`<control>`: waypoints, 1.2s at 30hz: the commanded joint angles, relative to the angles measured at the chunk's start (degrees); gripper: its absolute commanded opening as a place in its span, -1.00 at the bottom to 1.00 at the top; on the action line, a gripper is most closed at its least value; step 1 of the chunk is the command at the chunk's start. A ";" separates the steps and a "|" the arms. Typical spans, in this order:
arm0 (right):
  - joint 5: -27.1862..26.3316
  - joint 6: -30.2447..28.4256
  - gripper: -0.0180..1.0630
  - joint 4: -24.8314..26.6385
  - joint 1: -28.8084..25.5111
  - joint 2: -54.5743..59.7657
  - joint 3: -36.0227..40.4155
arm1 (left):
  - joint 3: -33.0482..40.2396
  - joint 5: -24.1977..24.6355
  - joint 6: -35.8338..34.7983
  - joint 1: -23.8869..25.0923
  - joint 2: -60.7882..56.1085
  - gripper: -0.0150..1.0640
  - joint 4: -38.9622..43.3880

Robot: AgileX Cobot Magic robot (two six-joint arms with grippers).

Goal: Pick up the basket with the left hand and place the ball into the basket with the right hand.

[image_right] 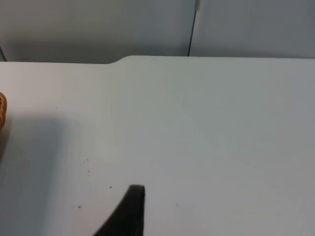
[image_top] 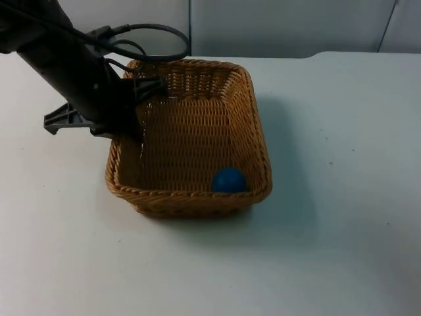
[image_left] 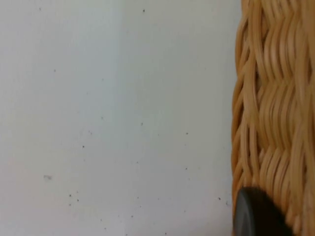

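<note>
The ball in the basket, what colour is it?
Blue. The ball lies in the wicker basket, clearest in the top view.

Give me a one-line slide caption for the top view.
Blue ball lies in the wicker basket, left gripper at its rim.

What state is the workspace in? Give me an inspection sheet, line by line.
Surface: white table, a few small dark specks.
Job's things: wicker basket at mid-table; blue ball inside it, in the near right corner.
Clutter: nothing seen.
Claws: left claw at the basket's left rim; right claw waits over bare table, to the right of the basket.
Surroundings: grey partition wall behind the table.
</note>
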 commanded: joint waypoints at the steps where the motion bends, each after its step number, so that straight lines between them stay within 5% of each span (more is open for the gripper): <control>1: -0.81 0.03 0.97 -0.34 0.23 0.05 0.11 | 0.08 1.13 0.43 -0.15 -0.05 -0.94 0.00; 5: -0.81 0.03 0.97 -0.34 0.23 0.05 0.11 | 0.08 1.90 0.31 -0.25 -0.05 -0.79 0.26; 8: -0.81 0.03 0.97 -0.34 0.23 0.05 0.11 | 0.08 3.13 -0.07 -0.36 -0.05 -0.48 2.78; 9: -0.81 0.03 0.97 -0.34 0.23 0.05 0.11 | 0.08 3.67 -0.07 -0.36 -0.05 -0.23 3.54; 10: -0.81 0.03 0.97 -0.34 0.23 0.05 0.11 | 0.08 3.67 -0.07 -0.36 -0.05 -0.23 3.54; 15: -0.93 0.03 0.97 -0.23 0.23 0.05 0.11 | 0.08 4.56 -0.07 -0.36 -0.84 0.78 6.19; 18: -0.93 0.03 0.97 -0.12 0.23 0.05 0.11 | -0.02 5.23 -0.07 -0.36 -1.47 0.98 7.60; 36: -3.26 1.32 0.97 -0.25 0.23 0.05 0.11 | -0.02 9.29 -12.05 -0.36 -20.44 0.98 35.90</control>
